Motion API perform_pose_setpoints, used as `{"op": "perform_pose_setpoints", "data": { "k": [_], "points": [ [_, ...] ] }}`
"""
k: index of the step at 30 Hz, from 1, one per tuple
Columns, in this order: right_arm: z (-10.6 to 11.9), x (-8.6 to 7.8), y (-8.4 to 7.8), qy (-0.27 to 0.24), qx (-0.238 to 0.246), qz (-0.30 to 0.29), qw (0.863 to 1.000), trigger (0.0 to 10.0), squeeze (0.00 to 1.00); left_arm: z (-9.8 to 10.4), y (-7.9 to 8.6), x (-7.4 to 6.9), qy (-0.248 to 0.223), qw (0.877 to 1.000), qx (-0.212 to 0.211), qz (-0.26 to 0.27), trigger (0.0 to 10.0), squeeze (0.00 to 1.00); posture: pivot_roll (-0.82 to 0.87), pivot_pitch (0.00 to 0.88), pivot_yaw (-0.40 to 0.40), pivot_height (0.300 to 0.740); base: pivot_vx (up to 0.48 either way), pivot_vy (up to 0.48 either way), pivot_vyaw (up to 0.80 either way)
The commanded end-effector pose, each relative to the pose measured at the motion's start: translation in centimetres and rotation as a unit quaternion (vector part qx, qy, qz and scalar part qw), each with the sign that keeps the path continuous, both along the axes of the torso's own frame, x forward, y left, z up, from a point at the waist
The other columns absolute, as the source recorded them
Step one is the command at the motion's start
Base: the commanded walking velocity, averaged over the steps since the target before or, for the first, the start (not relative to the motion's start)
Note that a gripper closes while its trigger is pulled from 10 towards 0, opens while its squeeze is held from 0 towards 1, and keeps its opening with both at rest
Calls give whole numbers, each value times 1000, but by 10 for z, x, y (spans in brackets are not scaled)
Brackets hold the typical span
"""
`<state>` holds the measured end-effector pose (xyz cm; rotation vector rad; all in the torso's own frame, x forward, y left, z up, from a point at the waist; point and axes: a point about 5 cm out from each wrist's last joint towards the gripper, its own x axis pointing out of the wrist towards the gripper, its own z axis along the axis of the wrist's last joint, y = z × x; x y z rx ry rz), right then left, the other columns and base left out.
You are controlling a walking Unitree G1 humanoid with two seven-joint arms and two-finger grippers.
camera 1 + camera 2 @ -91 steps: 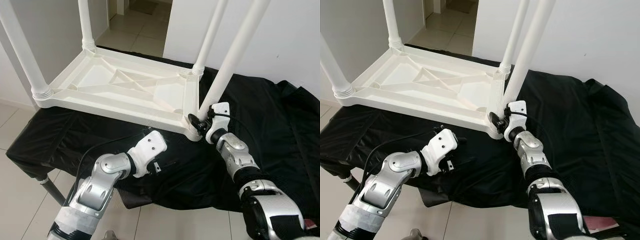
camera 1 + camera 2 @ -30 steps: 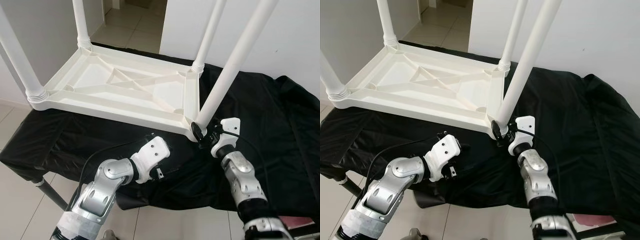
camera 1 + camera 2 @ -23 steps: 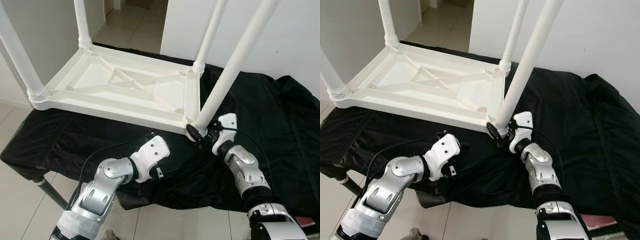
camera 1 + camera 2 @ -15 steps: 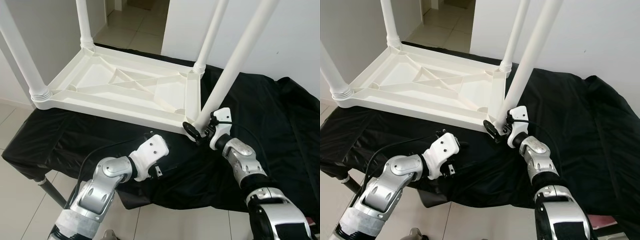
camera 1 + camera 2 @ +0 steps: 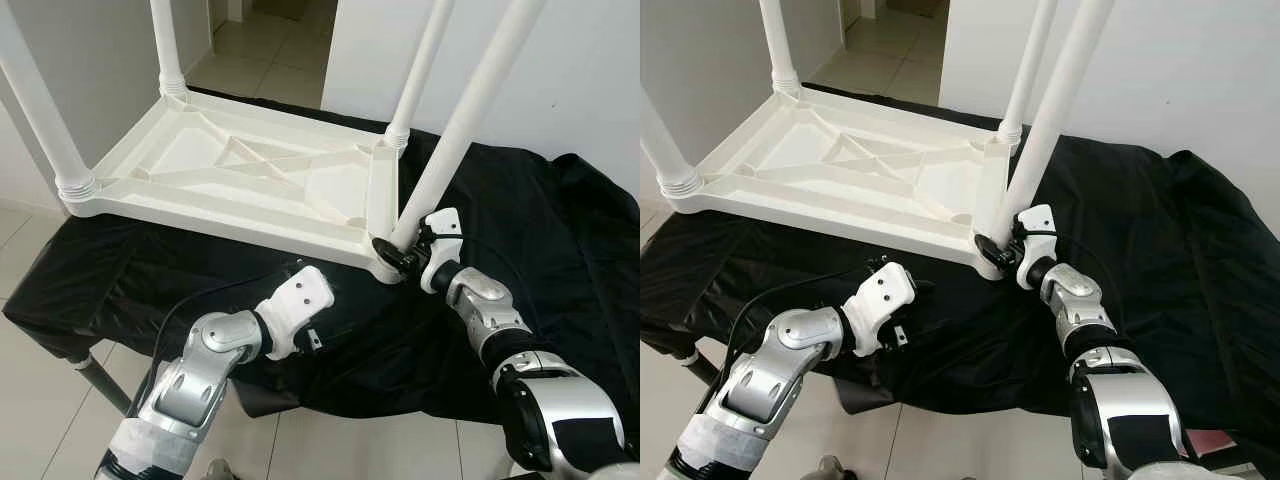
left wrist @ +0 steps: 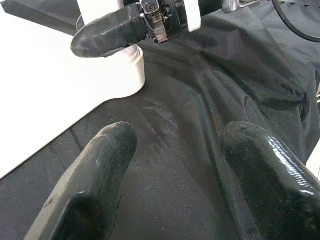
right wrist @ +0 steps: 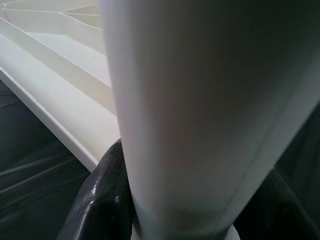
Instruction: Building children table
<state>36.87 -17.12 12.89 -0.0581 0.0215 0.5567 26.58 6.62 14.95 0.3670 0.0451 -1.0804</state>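
Observation:
A white plastic children's table (image 5: 220, 215) lies upside down on a black cloth (image 5: 560, 250). Three white legs (image 5: 40, 110) stand upright in its corners. The fourth leg (image 5: 455, 130) leans to the right above the near right corner socket (image 6: 127, 75). My right gripper (image 5: 398, 255) is shut on the foot of this leg, its black fingers (image 7: 102, 200) pressed against the white tube (image 7: 200, 110). My left gripper (image 6: 177, 137) hovers open over the cloth just in front of that corner, with nothing between its fingers. Its white wrist housing (image 5: 295, 305) sits below the table's near edge.
The cloth covers a low support with a grey metal leg (image 5: 105, 385) at the front left, and hangs over its front edge. A white wall (image 5: 590, 80) stands behind on the right. An open doorway (image 5: 270, 50) with tiled floor lies behind the table.
My right gripper has carried the leg's foot slightly left, closer onto the corner socket, and the leg leans less. The left arm has stayed nearly still.

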Motion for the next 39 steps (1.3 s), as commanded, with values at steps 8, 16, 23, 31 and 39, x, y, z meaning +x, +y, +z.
{"op": "perform_pose_setpoints", "data": {
  "k": [8,16,23,31,39],
  "points": [
    [-4,-4,-4,-3,7,-2,1000,10000,0,1,-2,3,-10,1000,-2,26,10000,0,88,46,-115,740,0,0,0],
    [-3,-2,-8,-22,13,-81,996,10000,0,-1,-4,3,-8,1000,0,22,10000,0,77,48,-115,740,0,0,0],
    [-6,-8,6,-19,71,-238,968,10000,0,-1,-5,3,-6,1000,-1,15,10000,0,60,50,-96,740,0,0,0],
    [-5,-15,19,-22,85,-357,930,10000,0,-1,-10,2,-5,1000,0,3,10000,0,52,59,-91,740,0,0,0],
    [8,-20,34,-54,94,-357,928,10000,0,-4,-9,0,-4,1000,5,7,10000,0,51,66,-98,740,0,0,0]
  ]
}}
